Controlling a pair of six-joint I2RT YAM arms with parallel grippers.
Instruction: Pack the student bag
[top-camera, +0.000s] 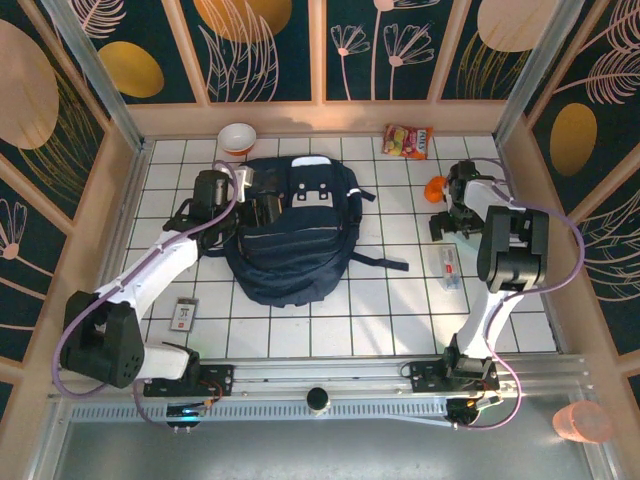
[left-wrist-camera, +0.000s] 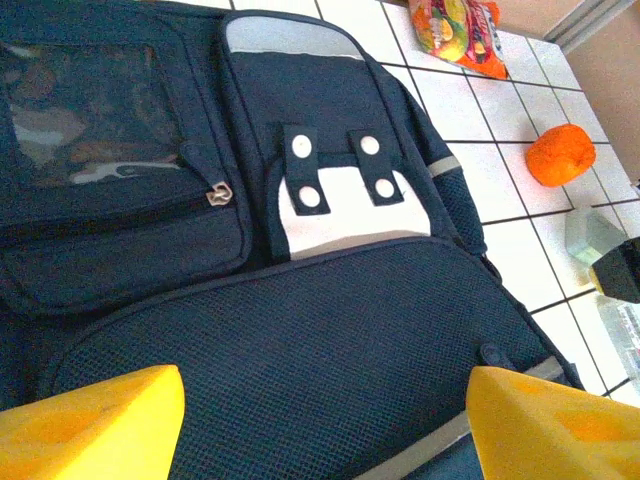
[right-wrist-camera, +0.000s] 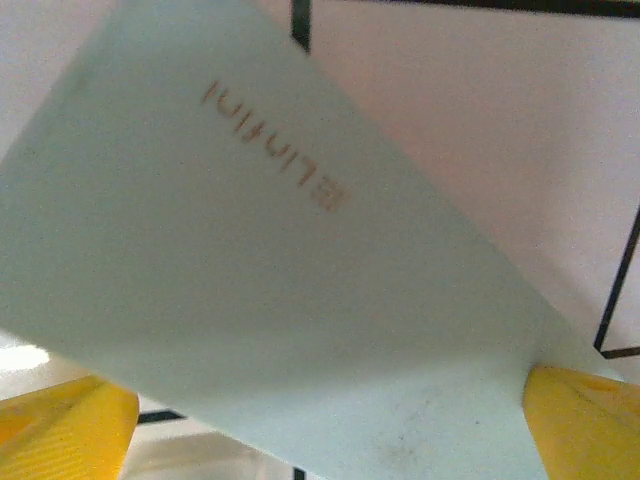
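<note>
Right wrist: right claw (right-wrist-camera: 325, 425) straddles pale green box (right-wrist-camera: 270, 250) — "Linfini" (inverted).

The bag (top-camera: 290, 250) lies in the middle of the counter (top-camera: 380, 320), with a bowl (top-camera: 238, 137) just behind its left rear corner and a packet (top-camera: 408, 141) further back to the right. Right of the bag a fruit (top-camera: 434, 189) sits beside the right claw (right-wrist-camera: 325, 425), which has a box (right-wrist-camera: 280, 260) between its fingers, and a case (top-camera: 450, 268) lies just in front of them. A card (top-camera: 184, 315) lies before the bag's left side, and the left claw (left-wrist-camera: 320, 420) hangs spread over the bag's left rear.
</note>
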